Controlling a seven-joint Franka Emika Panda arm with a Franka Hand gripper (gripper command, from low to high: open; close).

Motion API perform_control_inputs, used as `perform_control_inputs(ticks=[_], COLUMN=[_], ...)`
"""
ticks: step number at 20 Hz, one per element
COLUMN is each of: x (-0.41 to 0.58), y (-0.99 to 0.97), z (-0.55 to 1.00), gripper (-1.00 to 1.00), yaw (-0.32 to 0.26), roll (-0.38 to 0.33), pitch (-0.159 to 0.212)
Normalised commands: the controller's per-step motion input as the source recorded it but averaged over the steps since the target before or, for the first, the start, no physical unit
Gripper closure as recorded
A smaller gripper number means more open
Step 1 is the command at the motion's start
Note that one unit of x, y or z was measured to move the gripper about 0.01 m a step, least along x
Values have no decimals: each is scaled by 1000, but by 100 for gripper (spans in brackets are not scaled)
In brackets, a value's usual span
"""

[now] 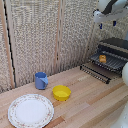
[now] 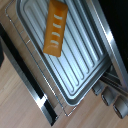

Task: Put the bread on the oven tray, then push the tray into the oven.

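The bread (image 1: 102, 58) (image 2: 54, 33), a small orange-brown roll, lies flat on the ribbed oven pan (image 1: 111, 62) (image 2: 80, 60). The pan sticks out of the front of the black oven (image 1: 118, 46), above its lowered door (image 1: 94, 72). My clamp (image 1: 106, 23) hangs high above the oven and well clear of the bread. Its two dark fingers stand apart with nothing between them. The fingers do not show in the wrist view, which looks straight down on the bread and pan.
On the wooden table (image 1: 90, 100) stand a blue mug (image 1: 41, 80), a yellow bowl (image 1: 61, 92) and a patterned plate (image 1: 30, 110). A woven screen (image 1: 40, 35) closes the back. The oven's knobs (image 2: 107, 95) sit beside the pan. A white arm part (image 1: 125, 74) shows at the exterior view's right edge.
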Motion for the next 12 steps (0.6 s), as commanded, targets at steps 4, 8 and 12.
perform_control_inputs(ticks=[4, 8, 12], x=[-88, -107, -94], y=[430, 546, 604], z=[-255, -324, -379], gripper=[-100, -100, -100], yaw=[56, 43, 34], roll=[-345, -292, -271], pitch=[177, 205, 212])
